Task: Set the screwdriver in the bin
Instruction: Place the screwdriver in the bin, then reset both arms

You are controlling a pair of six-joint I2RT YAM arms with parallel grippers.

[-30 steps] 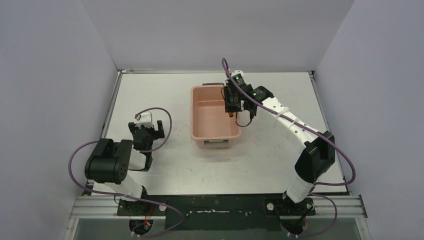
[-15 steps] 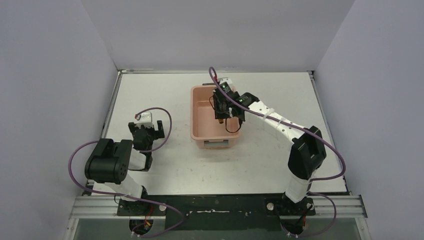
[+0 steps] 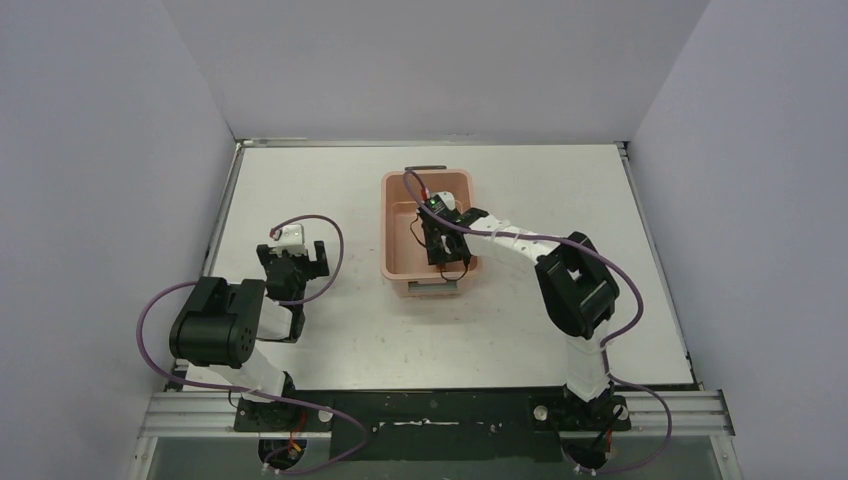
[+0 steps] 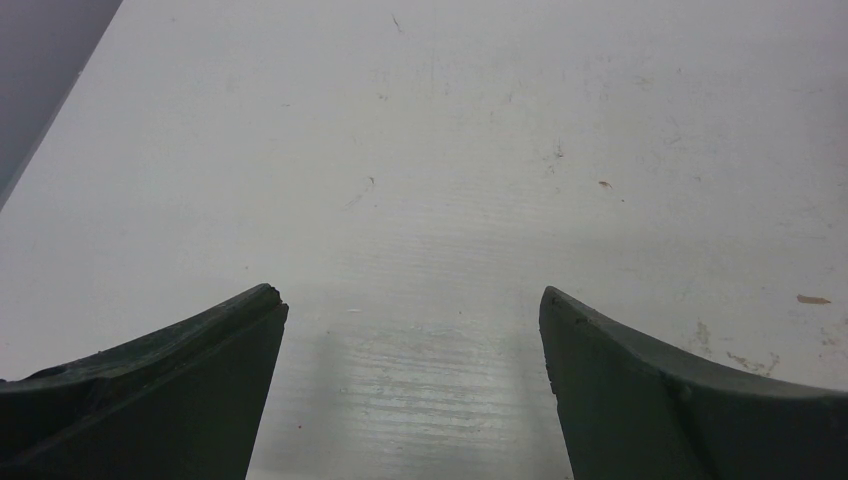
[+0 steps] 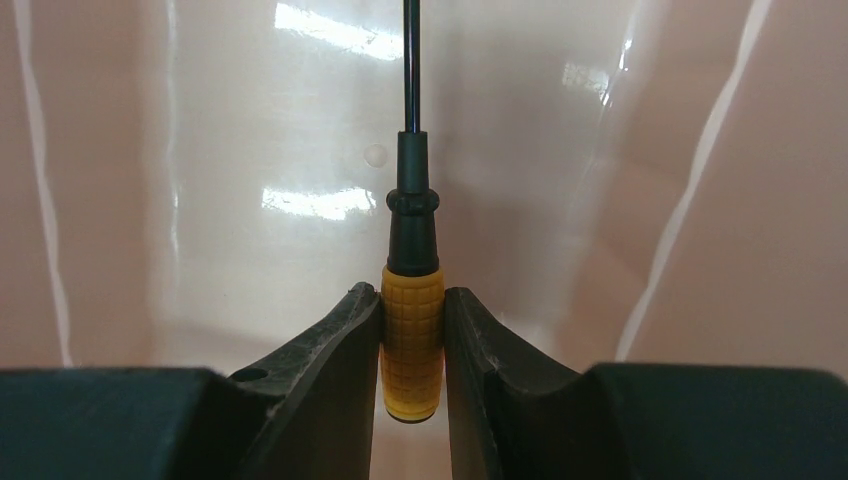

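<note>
A: Clamping the screwdriver by its orange handle, is the right gripper inside the bin?
B: Yes, narrowed tight on it, shaft pointing along the bin floor. The left gripper hangs wide open over the table, holding nothing.

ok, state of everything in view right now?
bin: upright, open-topped.
screwdriver: gripped by its handle, inside bin, not yet released.
right hand: shut on screwdriver.
left hand: open, empty, over table.
</note>
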